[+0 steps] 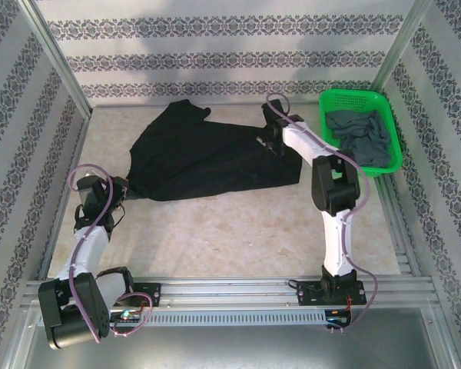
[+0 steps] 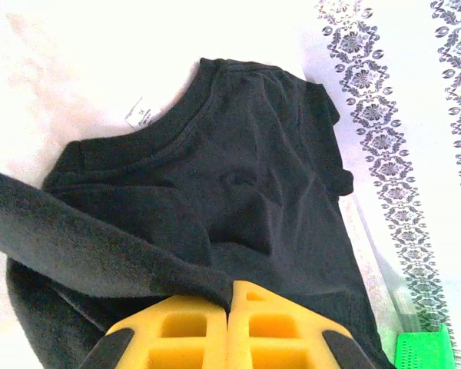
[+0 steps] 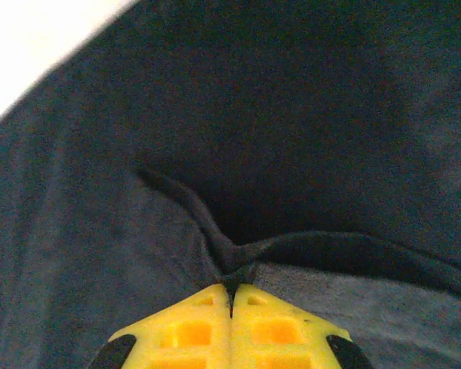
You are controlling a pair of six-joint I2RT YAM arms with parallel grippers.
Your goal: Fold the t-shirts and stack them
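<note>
Top external: grey t-shirt (image 1: 359,137) in basket (image 1: 353,94); left wrist: black t-shirt (image 2: 276,192), tag (image 2: 140,113).

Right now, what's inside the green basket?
A crumpled grey t-shirt lies in the green basket, covering most of its floor. Whether anything lies beneath it cannot be seen. The black t-shirt is outside, spread on the table.

Bright, overexposed whites; soft blur.
</note>
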